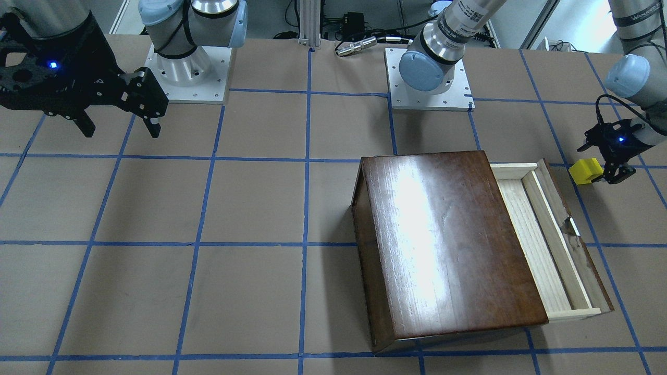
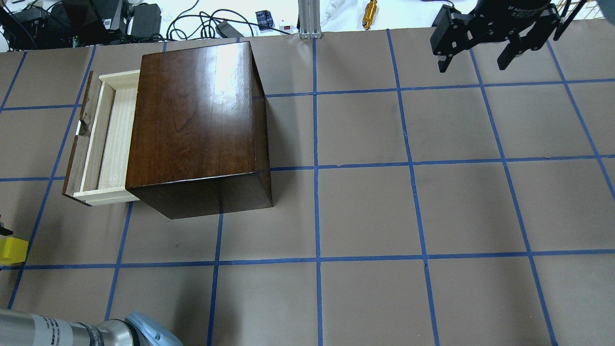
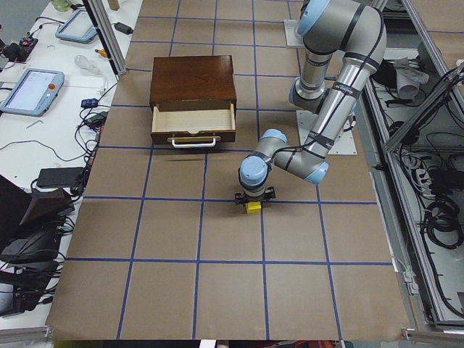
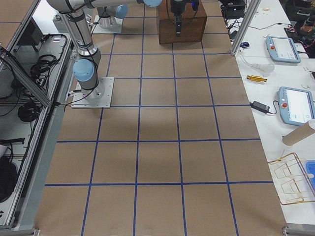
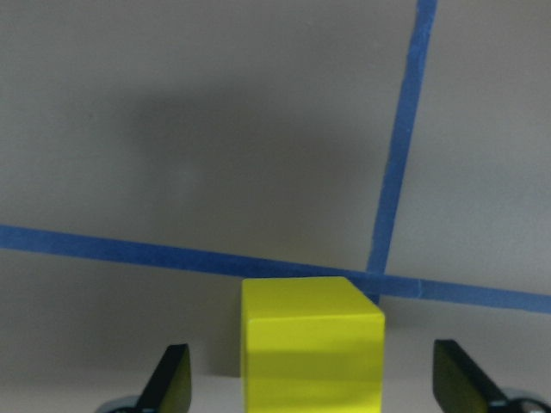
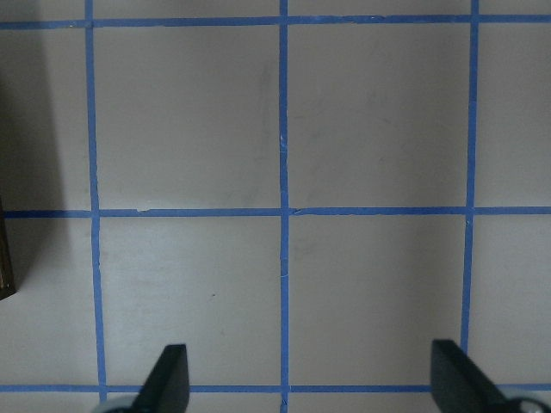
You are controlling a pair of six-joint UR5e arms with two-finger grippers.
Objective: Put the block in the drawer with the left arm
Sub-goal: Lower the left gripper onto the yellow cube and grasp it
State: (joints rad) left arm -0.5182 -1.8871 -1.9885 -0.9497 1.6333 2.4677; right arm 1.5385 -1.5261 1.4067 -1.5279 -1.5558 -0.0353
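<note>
Drawer (image 1: 526,229) open toward robot's left, block (image 5: 310,344) inside spread left claw (image 5: 312,389)

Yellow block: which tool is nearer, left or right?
Left. The left tool straddles the block, open, a finger each side; the right tool hangs far off, beyond the cabinet.

You can read only little here. On the black band (image 1: 633,18) around the left arm (image 1: 628,73), at the top corner of the front-facing view, no letters can be read. On the body of the right gripper (image 2: 472,63), in the overhead view, no print can be seen. The white label (image 1: 471,13) on the left arm carries a code square and fine print, too small to read.
</note>
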